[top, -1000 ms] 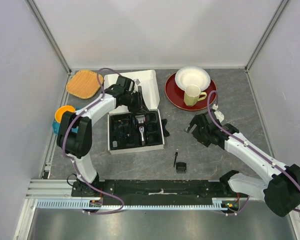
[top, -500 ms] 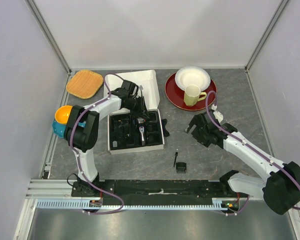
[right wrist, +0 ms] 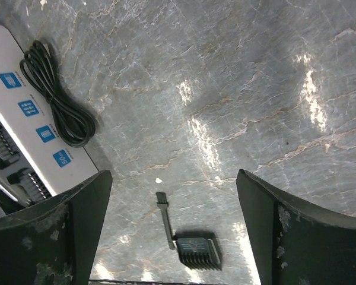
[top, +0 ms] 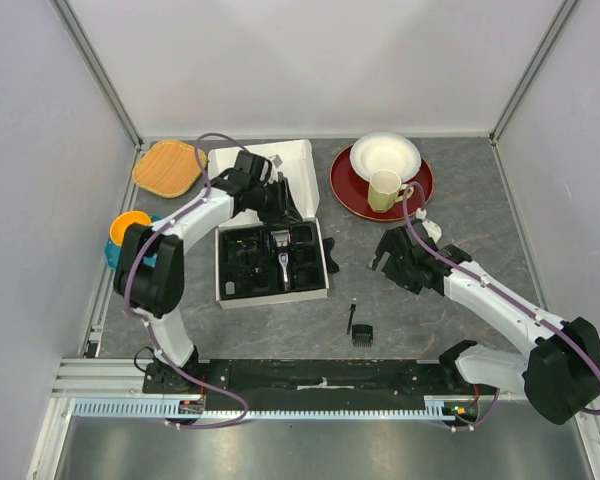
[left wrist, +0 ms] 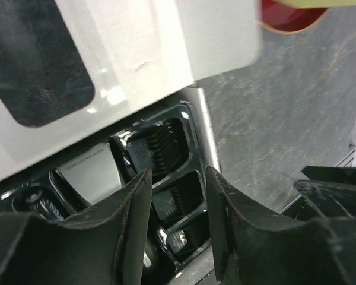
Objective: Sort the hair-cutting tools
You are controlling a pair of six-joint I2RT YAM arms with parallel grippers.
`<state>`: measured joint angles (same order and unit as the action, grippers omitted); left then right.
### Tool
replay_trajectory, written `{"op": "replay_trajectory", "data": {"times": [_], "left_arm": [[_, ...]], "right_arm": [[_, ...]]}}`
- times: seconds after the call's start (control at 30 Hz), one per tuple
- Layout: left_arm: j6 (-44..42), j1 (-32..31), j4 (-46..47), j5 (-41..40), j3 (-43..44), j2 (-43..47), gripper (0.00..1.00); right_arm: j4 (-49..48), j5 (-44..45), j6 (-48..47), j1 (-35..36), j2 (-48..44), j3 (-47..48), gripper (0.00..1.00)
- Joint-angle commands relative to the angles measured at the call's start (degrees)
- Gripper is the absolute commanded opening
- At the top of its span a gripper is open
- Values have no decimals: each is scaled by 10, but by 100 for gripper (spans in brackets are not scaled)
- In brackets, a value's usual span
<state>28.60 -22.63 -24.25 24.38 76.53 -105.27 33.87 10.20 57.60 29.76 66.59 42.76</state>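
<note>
The black and silver clipper (top: 281,256) lies in the black moulded tray (top: 242,262) of the white box, its silver body (left wrist: 89,173) showing in the left wrist view. Comb attachments (left wrist: 165,141) fill the tray's right-hand pockets. My left gripper (top: 285,208) (left wrist: 178,181) hovers over those pockets at the lid's edge, open, with nothing between its fingers. One loose comb attachment (top: 362,335) (right wrist: 197,251) and the thin cleaning brush (top: 351,318) (right wrist: 165,222) lie on the table. My right gripper (top: 383,252) (right wrist: 175,196) hangs wide open above them, holding nothing.
A coiled black cable (top: 328,250) (right wrist: 56,98) lies against the box's right side. The box lid (top: 285,165) stands open behind the tray. A red plate (top: 342,190) with a white bowl (top: 385,155) and mug (top: 385,190) sits back right. A woven mat (top: 170,167) and orange bowl (top: 128,230) are left.
My left gripper dipped to the tray's right pockets, then rose back toward the lid with its jaws wider. My right gripper stayed almost in place and opened a touch more.
</note>
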Motion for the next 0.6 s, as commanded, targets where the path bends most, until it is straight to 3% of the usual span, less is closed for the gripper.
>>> {"op": "replay_trajectory", "data": {"times": [0.0, 0.23, 0.43, 0.57], "left_arm": [[-16, -2, -2, -52, 0, 99, 49], [-28, -2, -49, -179, -64, 250, 58], [-19, -1, -97, -272, -133, 355, 61], [-21, 0, -122, -298, -157, 414, 61]], "right_arm": [[-15, -17, -89, -1, 9, 6, 94], [-42, -58, -145, 50, 28, -15, 88], [-56, -49, -115, 129, 72, -1, 74], [-52, -36, -96, 172, 120, 11, 59]]}}
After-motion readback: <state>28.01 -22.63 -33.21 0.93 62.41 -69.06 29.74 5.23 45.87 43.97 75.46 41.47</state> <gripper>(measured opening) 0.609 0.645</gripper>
